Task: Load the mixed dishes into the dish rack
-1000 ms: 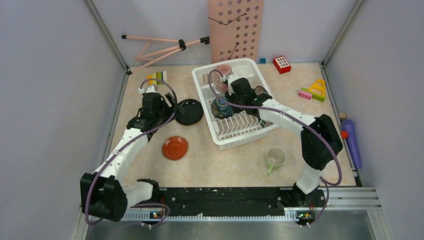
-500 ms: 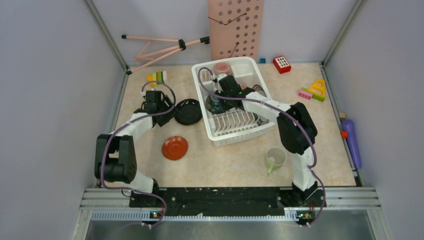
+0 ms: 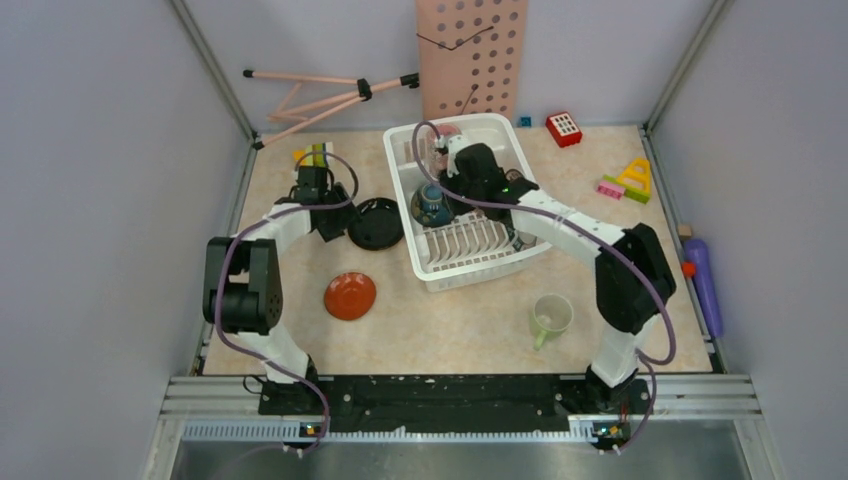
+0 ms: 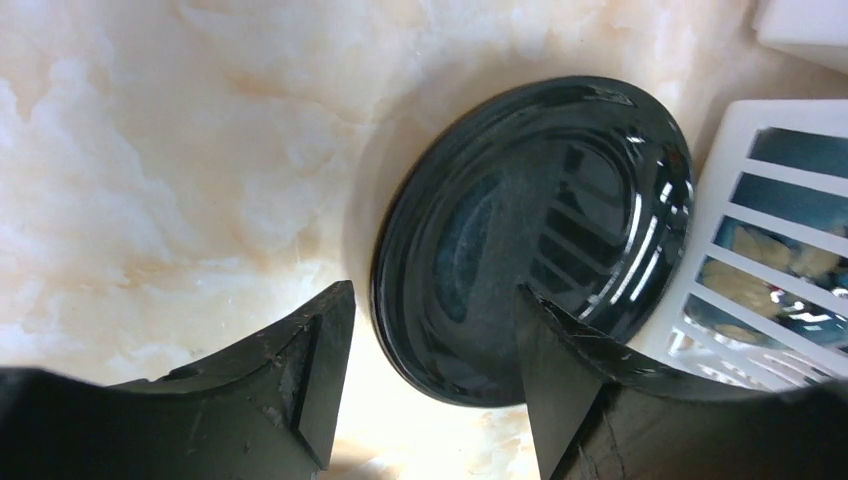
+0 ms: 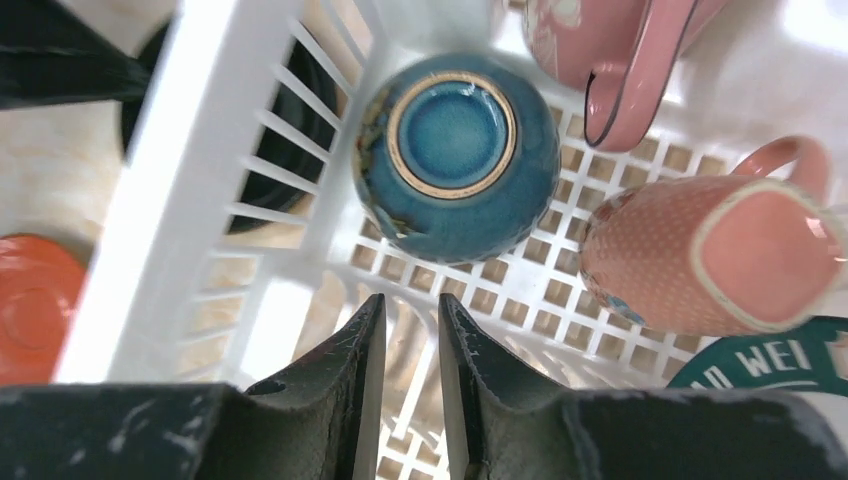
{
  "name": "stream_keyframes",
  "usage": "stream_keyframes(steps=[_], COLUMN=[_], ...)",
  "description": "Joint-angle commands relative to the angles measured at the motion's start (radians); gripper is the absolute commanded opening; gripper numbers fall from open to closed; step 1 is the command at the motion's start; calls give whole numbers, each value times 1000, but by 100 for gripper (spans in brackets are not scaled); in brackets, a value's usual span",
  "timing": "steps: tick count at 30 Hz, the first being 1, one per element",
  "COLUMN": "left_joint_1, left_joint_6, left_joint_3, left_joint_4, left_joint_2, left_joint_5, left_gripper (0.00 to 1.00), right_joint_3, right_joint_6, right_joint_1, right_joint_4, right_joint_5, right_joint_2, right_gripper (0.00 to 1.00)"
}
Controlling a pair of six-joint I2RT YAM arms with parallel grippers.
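We start with the table (image 3: 450,335), and on it the rack (image 3: 470,276), standing a little askew at the middle back. Inside it, the blue bowl (image 5: 455,150) lies upside down on the holed floor against the left wall. To its right lie a pink mug (image 5: 600,50) and a dotted pink mug (image 5: 710,255), and beside them we see the rim of the lettered plate (image 5: 770,365). The prongs take up the near half of the rack. Behind the rack a pink pegboard (image 3: 472,55) leans on the back wall. The black plate (image 4: 530,270) lies flat on the table just beside the rack's left wall. The green mug (image 3: 550,317) sits on the table near the rack's near right corner. The orange saucer (image 3: 350,296) rests on the table nearer the bases than the black plate. The left gripper (image 4: 430,330) is spread wide, its fingers on either side of the plate's near edge, and we see no grip on it. The right gripper (image 5: 410,330) hangs over the rack floor just short of the bowl. Only a narrow slit parts its fingers, and they hold nothing. Toy blocks (image 3: 628,182) and a purple bottle (image 3: 704,285) lie far right.
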Motion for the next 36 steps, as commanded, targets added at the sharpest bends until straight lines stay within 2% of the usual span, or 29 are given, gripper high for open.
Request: stream_keyframes(steps=[1, 4, 6, 8, 11, 12, 17, 23, 28, 32, 36], left_joint_1=[9, 9, 9, 9, 9, 9, 5, 4, 6, 6, 6], left_joint_6=[55, 68, 70, 73, 75, 72, 41, -11, -67, -129, -181], left_joint_3=[94, 123, 118, 118, 107, 96, 20, -88, -175, -253, -321], left_joint_4=[-106, -150, -146, -145, -149, -148, -147, -137, -73, 5, 63], left_joint_2=[85, 133, 146, 151, 115, 90, -85, -322, -537, -685, -811], left_joint_5=[-52, -71, -49, -33, -53, -67, -86, -37, 22, 56, 24], left_gripper=[66, 67, 66, 49, 5, 0, 0, 0, 0, 0, 0], right_joint_3=[-39, -66, -85, -109, -146, -155, -194, -232, -225, -209, -193], right_joint_6=[5, 16, 22, 28, 32, 34, 54, 151, 277, 393, 480], right_joint_1=[0, 0, 0, 0, 0, 0, 0, 1, 5, 11, 18], right_joint_4=[94, 98, 97, 99, 98, 92, 61, 81, 147, 191, 235], right_joint_5=[-61, -81, -81, -74, -68, -69, -114, -270, -405, -394, -378], right_joint_2=[-163, -218, -252, -287, -339, -351, -379, -379, -378, -383, -374], right_gripper=[28, 38, 42, 42, 42, 42, 43, 46, 54, 73, 72])
